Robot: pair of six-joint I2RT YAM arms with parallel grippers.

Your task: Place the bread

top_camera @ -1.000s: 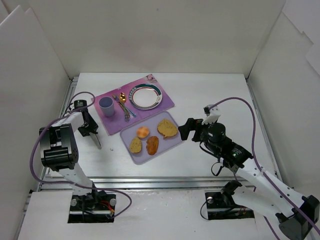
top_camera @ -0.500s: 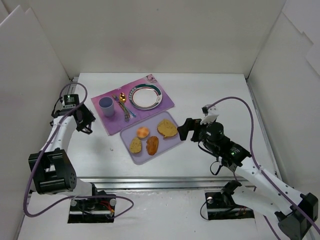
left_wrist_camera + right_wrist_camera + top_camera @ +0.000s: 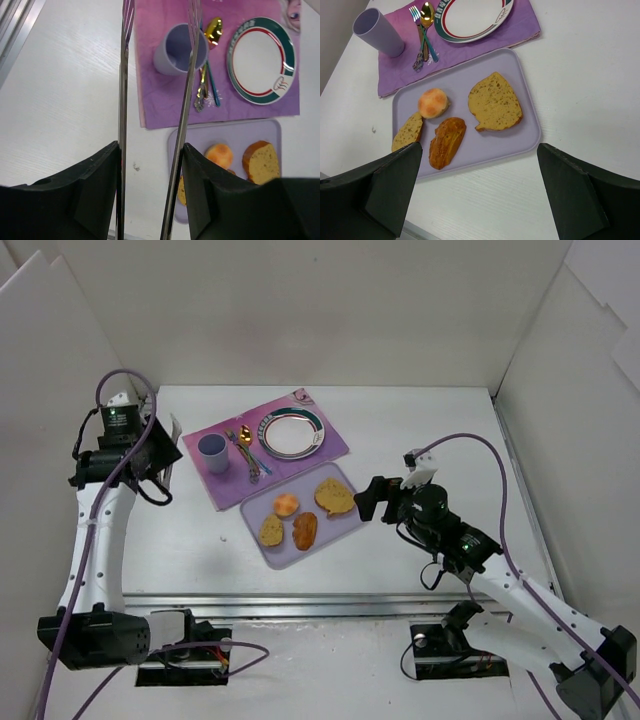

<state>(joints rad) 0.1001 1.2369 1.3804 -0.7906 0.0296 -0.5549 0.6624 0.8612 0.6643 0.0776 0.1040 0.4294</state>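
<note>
I'm about to grab the bread (image 3: 286,504), at nine o'clock. My right hand (image 3: 368,498) looks open; reach, then pinch softly.

We log: white wood-grain tabletop (image 3: 420,430) | carries purple rectangular cloth placemat (image 3: 228,485), far centre-left | lavender rectangular plastic tray (image 3: 330,520) just beside placemat's near edge

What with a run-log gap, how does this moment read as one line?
bun: on tray, ungrasped | left gripper: holding metal tongs | right gripper: open, empty, near tray
</note>
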